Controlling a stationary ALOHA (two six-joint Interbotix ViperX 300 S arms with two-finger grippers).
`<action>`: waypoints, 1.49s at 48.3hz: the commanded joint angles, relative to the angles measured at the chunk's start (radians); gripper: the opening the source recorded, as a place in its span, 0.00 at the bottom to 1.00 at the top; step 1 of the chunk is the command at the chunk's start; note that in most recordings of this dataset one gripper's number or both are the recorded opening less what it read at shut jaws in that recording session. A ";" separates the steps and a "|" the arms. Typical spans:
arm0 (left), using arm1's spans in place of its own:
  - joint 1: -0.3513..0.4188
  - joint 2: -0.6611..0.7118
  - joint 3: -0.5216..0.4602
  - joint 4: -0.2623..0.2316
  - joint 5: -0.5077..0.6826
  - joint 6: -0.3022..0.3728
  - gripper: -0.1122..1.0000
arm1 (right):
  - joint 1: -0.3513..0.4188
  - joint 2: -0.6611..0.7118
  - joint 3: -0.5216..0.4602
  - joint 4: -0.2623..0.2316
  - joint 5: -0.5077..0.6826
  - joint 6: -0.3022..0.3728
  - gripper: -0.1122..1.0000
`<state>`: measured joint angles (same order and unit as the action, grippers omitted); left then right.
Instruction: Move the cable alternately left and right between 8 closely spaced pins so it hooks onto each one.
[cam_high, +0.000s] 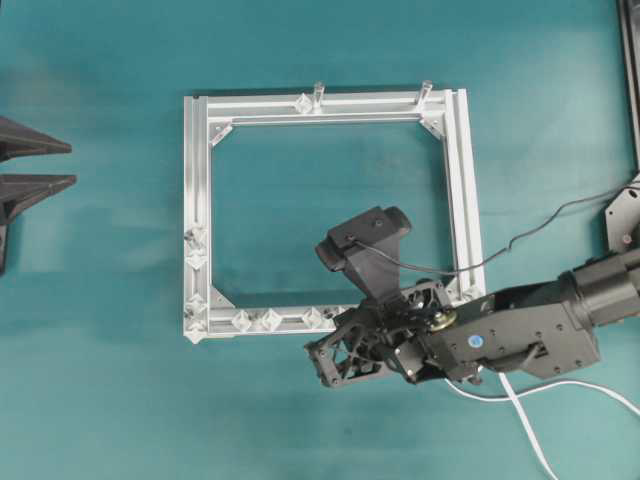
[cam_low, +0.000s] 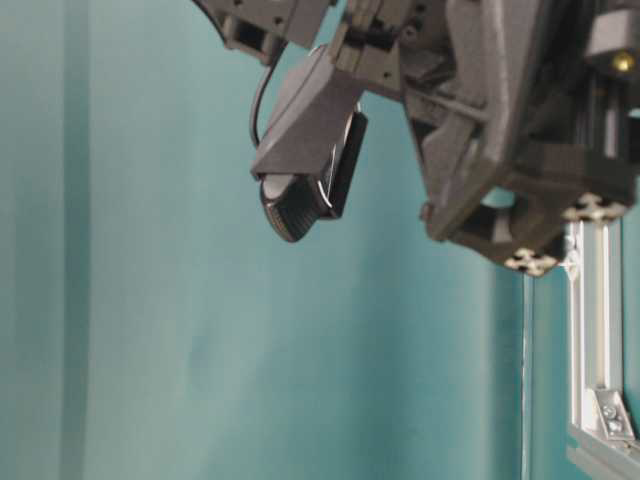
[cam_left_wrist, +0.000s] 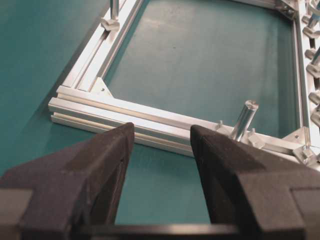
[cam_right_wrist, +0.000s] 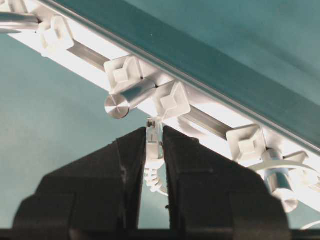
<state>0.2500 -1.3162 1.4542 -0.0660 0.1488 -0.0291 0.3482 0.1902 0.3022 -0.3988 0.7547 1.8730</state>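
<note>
My right gripper (cam_right_wrist: 154, 131) is shut on the small white plug (cam_right_wrist: 154, 142) of the cable, its tips just short of the silver frame's rail (cam_right_wrist: 90, 57). Whitish diamond pins (cam_right_wrist: 172, 100) (cam_right_wrist: 122, 72) sit on that rail, right ahead of the plug. From above, this gripper (cam_high: 325, 362) hangs at the frame's bottom rail, and the white cable (cam_high: 525, 420) trails off to the lower right. More pins (cam_high: 270, 320) (cam_high: 196, 250) line the bottom and left rails. My left gripper (cam_left_wrist: 162, 137) (cam_high: 60, 165) stands open and empty, left of the frame.
Two grey cylindrical posts (cam_high: 318, 93) (cam_high: 426, 90) stand on the frame's top rail (cam_high: 370, 102). A post (cam_right_wrist: 127, 97) juts out between the pins near the plug. The right arm's camera (cam_low: 310, 150) and body hang over the frame's lower right corner.
</note>
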 joint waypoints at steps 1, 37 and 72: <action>0.003 0.006 -0.011 0.002 -0.009 -0.009 0.57 | 0.003 -0.017 -0.021 0.002 0.005 0.000 0.22; 0.003 0.006 -0.011 0.002 -0.008 -0.009 0.57 | 0.003 -0.018 -0.021 0.002 0.038 0.000 0.22; 0.003 0.008 -0.011 0.002 -0.008 -0.009 0.57 | 0.063 -0.006 -0.061 0.003 0.114 0.084 0.22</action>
<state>0.2500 -1.3162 1.4527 -0.0675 0.1488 -0.0291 0.3912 0.1933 0.2638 -0.3973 0.8667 1.9420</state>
